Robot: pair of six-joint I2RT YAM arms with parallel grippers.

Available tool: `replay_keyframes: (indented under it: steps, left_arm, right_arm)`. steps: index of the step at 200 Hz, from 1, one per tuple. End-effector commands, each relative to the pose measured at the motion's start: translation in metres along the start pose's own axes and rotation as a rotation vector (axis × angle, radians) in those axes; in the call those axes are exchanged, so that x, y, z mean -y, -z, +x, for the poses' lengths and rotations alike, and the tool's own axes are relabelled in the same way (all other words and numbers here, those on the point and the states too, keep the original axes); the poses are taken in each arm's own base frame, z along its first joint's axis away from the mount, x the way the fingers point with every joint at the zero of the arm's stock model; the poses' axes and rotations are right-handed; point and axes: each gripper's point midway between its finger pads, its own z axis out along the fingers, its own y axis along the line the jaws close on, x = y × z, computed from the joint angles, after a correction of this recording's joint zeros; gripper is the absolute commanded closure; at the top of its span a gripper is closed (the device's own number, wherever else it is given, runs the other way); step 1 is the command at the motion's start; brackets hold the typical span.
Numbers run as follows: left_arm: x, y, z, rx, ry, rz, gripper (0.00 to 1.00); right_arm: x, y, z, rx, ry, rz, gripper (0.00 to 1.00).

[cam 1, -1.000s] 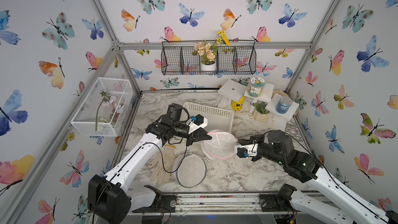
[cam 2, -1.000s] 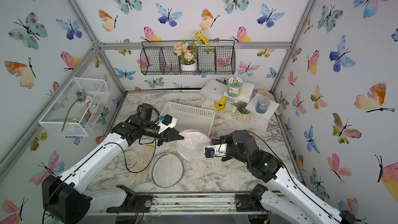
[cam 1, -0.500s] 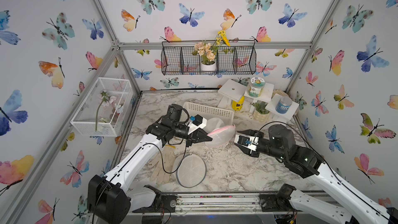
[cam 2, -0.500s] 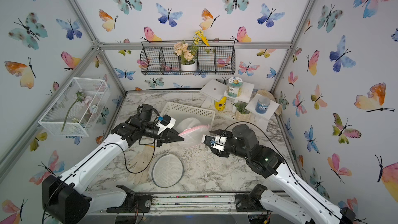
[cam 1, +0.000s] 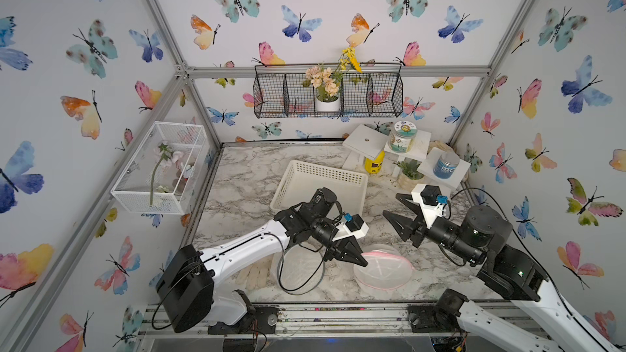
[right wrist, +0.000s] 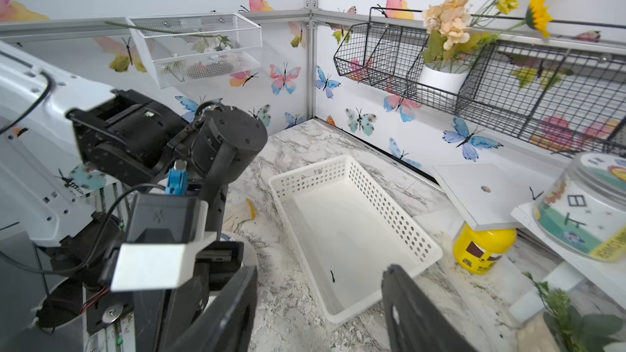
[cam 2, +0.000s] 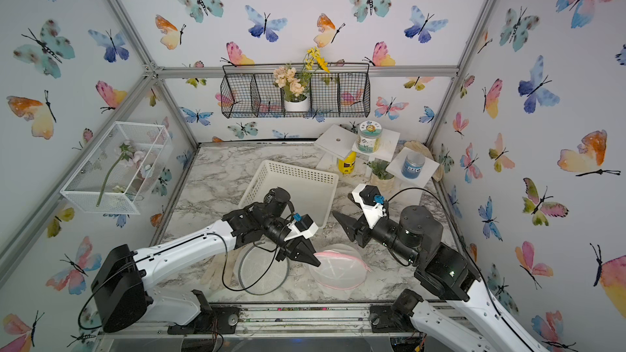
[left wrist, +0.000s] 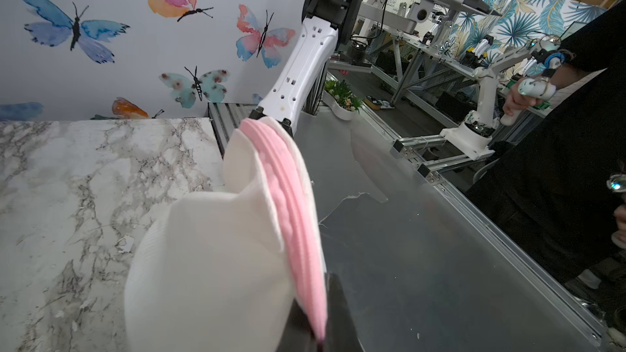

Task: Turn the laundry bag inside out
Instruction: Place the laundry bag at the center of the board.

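Left gripper (left wrist: 318,333) is mostly cut off at the wrist-view edge, its fingers clenched on the pink rim of the laundry bag (left wrist: 210,259). The bag's opening is hard to make out. The bag bulges from its fingertips above the marble table (cam 1: 244,177). Farther off, the right gripper (cam 1: 393,204) is spread, empty and clear of the bag. A white basket (cam 1: 321,184) lies ahead of it.

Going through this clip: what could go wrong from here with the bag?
1. Only the left gripper holds the laundry bag, pinching its pink edge; a pull might slip it free.
2. The right gripper is open and well apart from the bag, so the bag may collapse flat instead of turning.
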Motion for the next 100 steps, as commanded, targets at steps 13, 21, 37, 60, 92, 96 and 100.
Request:
replay_keyframes:
  steps: [13,21,37,60,92,96,100]
  left_arm:
    - [-0.047,-0.003,0.049,-0.121,0.243,-0.081,1.0]
    - [-0.054,-0.003,0.062,-0.143,0.312,-0.077,1.0]
    - [-0.063,-0.002,0.077,-0.136,0.432,-0.054,1.0]
    - [-0.071,-0.003,0.092,-0.148,0.489,-0.08,0.86]
    - [-0.094,0.015,0.11,-0.184,0.534,-0.283,0.66]
    - [-0.096,0.018,0.109,-0.183,0.532,-0.303,0.62]
    - [-0.099,0.022,0.108,-0.178,0.53,-0.323,0.57]
  right_arm:
    - [0.027,-0.007,0.033,-0.126,-0.188,0.167,0.39]
    - [0.031,-0.01,0.041,-0.161,-0.222,0.199,0.4]
    - [0.042,-0.014,0.058,-0.235,-0.278,0.279,0.41]
    - [0.053,-0.017,0.071,-0.294,-0.317,0.36,0.41]
    - [0.056,-0.022,0.079,-0.296,-0.353,0.383,0.41]
    - [0.055,-0.023,0.08,-0.296,-0.357,0.385,0.41]
    - [0.056,-0.023,0.081,-0.296,-0.359,0.387,0.41]
